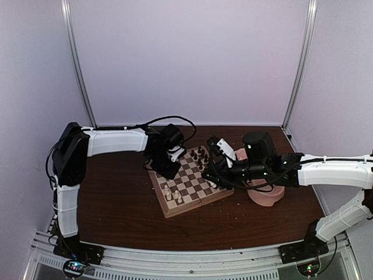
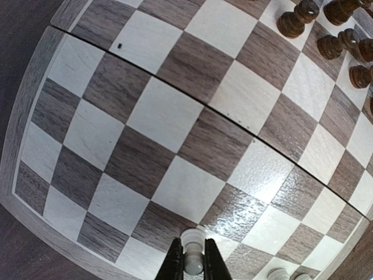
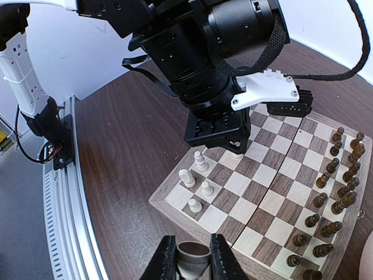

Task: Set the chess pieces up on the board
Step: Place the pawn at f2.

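The board [image 1: 195, 188] lies at mid-table. Several white chess pieces [image 3: 199, 160] stand in its near-left corner, and dark pieces [image 3: 335, 166] line its far side. My left gripper [image 2: 192, 248] hangs low over the board [image 2: 175, 116], shut on a white piece [image 2: 193, 261] whose base rests on a square. From the right wrist view, that piece [image 3: 237, 155] shows under the left gripper [image 3: 236, 146]. My right gripper [image 3: 193, 256] hovers near the board's corner [image 3: 175, 201], shut on a pale piece [image 3: 193, 258] with its brown felt base facing the camera.
A pink double bowl [image 1: 265, 195] sits right of the board, under the right arm. Dark pieces [image 2: 303, 17] crowd the top right of the left wrist view. Dark wooden tabletop [image 1: 116, 198] surrounds the board, and an aluminium rail [image 1: 175, 259] runs along the near edge.
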Tool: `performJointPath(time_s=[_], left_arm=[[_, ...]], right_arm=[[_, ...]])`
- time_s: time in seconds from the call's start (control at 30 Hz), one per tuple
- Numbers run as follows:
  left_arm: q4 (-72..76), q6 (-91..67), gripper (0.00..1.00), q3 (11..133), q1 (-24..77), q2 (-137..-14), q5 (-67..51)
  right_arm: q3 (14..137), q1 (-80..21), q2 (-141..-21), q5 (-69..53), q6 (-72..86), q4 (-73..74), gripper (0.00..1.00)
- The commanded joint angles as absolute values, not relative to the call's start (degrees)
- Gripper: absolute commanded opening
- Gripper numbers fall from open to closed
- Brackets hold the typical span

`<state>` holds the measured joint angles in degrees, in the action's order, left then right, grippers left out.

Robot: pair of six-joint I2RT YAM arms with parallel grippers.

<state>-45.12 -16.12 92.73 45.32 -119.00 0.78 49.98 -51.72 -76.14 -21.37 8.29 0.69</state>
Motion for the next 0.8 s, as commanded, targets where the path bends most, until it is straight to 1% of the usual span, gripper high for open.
performJointPath(time_s=[0.0, 0.33, 0.77], left_arm=[[-46.7, -16.1, 0.03, 94.7, 44.9, -119.2, 0.0], [-46.9, -17.2, 0.02, 92.8, 45.1, -116.5, -5.9], [-47.4, -17.8, 0.05, 89.7, 47.0, -115.1, -6.4]], right_arm=[[50.4, -51.5, -74.9, -20.9, 8.4, 0.6, 0.17], [50.1, -51.4, -74.8, -21.4, 8.8, 0.2, 0.17], [49.5, -51.5, -73.9, -21.7, 9.3, 0.2, 0.17]])
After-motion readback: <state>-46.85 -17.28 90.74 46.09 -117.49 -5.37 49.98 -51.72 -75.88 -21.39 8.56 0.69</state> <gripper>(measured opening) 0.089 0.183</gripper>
